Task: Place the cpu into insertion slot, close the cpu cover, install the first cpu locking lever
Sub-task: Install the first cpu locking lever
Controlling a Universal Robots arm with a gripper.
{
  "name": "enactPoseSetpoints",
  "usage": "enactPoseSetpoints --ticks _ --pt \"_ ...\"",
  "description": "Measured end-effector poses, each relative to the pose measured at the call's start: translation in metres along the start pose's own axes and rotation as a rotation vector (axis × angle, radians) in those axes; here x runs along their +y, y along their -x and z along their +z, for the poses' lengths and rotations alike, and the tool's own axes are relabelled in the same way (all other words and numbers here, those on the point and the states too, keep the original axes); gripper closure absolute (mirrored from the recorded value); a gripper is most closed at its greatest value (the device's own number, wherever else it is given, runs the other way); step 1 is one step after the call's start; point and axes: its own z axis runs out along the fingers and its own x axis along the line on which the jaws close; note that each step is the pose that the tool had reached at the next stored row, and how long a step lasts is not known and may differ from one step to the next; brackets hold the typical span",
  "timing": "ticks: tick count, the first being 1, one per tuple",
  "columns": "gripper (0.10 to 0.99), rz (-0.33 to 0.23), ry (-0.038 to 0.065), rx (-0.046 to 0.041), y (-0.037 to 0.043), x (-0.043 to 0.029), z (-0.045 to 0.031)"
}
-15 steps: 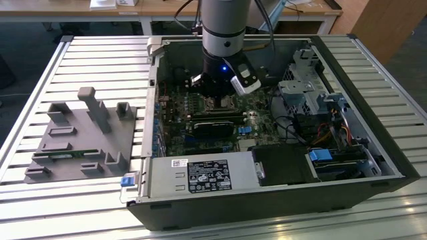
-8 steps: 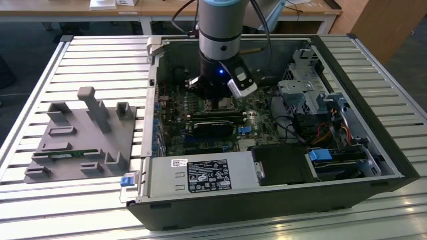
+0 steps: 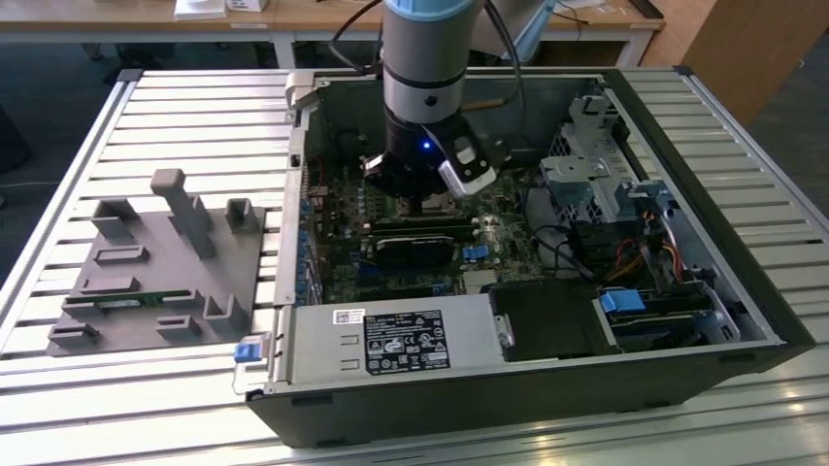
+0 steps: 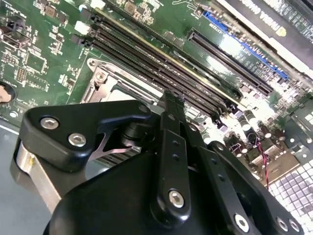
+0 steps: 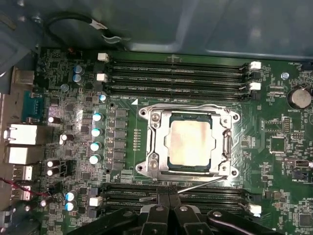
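In the first wrist view the cpu (image 5: pixel 188 147), a pale silver square, lies in the insertion slot (image 5: pixel 145 167) on the green board. The cpu cover (image 5: pixel 226 142), a silvery frame, lies flat around the chip. A thin locking lever (image 5: pixel 205 182) slants along the slot's edge nearest the gripper, standing slightly off the frame. My gripper (image 5: pixel 169 199) is shut, with its black fingertips together right at that lever and nothing between them. In the second wrist view the gripper (image 4: pixel 168 100) hangs just over the slot's corner (image 4: pixel 100 81). The exterior view shows the gripper (image 3: pixel 421 206) low inside the computer case.
Long black memory slots (image 5: pixel 176 73) run on both sides of the socket, with a row of capacitors (image 5: pixel 97 132) beside it. In the exterior view a black card (image 3: pixel 414 248), the power supply (image 3: pixel 388 340) and the drive cage (image 3: pixel 596 175) crowd the case. A grey fixture (image 3: pixel 155 262) sits outside.
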Motion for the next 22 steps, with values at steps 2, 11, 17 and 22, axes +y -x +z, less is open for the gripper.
enactPoseSetpoints --ticks 2,11,17,22 --pt "0.98 0.0 0.005 -0.0001 -0.0023 -0.0007 0.0002" --pt "0.98 0.0 0.007 -0.0001 -0.0065 -0.0022 0.0116" --pt "0.98 0.0 0.022 -0.0006 -0.0071 -0.0047 0.0144" --pt "0.98 0.001 0.044 -0.0012 -0.0084 -0.0106 0.0139"
